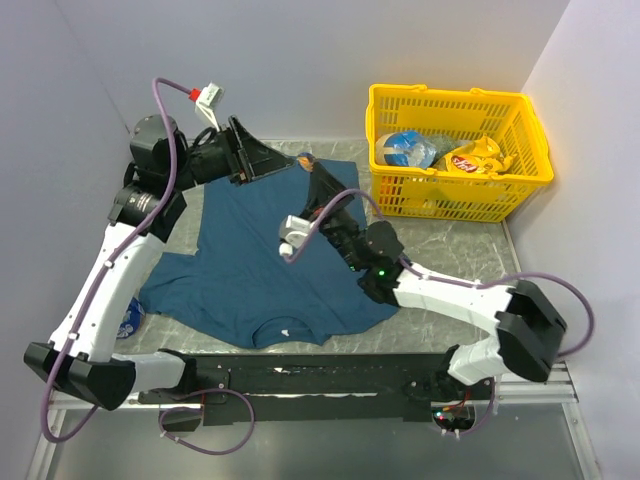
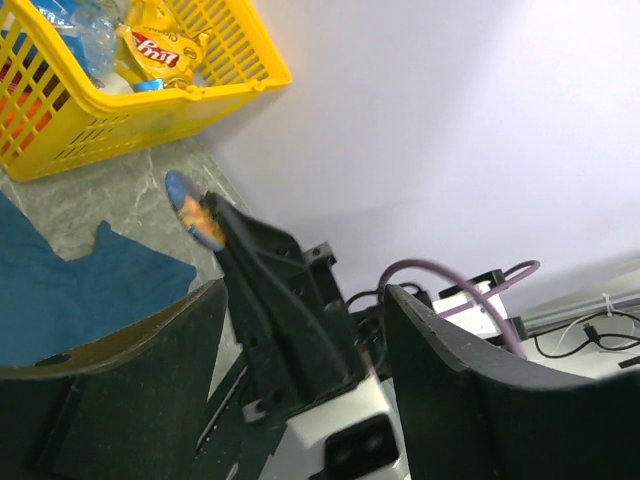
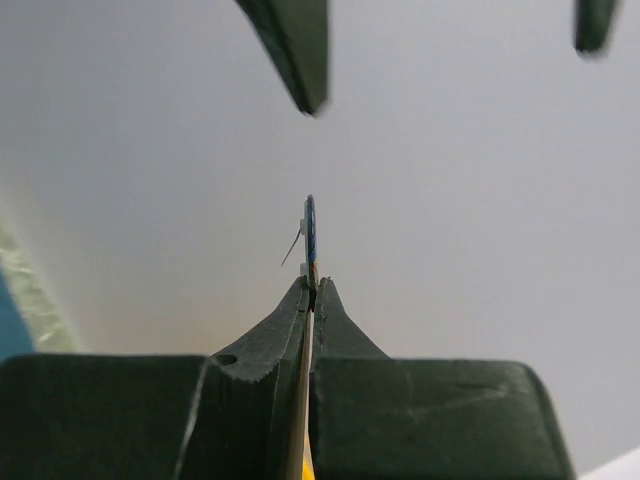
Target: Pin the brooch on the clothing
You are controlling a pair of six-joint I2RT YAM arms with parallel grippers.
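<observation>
The clothing [image 1: 250, 260] is a dark teal T-shirt spread flat on the table, its white neck label [image 1: 287, 333] at the near edge. Above its far edge my right gripper [image 1: 313, 174] is shut on the brooch [image 1: 304, 160], a tiny blue and orange disc. In the right wrist view the brooch [image 3: 310, 230] shows edge-on, upright in the pinched tips of that gripper [image 3: 312, 285], with a thin pin sticking out to the left. My left gripper [image 2: 300, 370] stands open just left of the brooch [image 2: 195, 215], facing the right gripper's fingers [image 2: 255, 290].
A yellow basket [image 1: 460, 200] holding snack packets stands at the back right, close behind the right gripper. White walls enclose the back and both sides. A small blue object [image 1: 130, 320] lies at the table's left edge under the left arm.
</observation>
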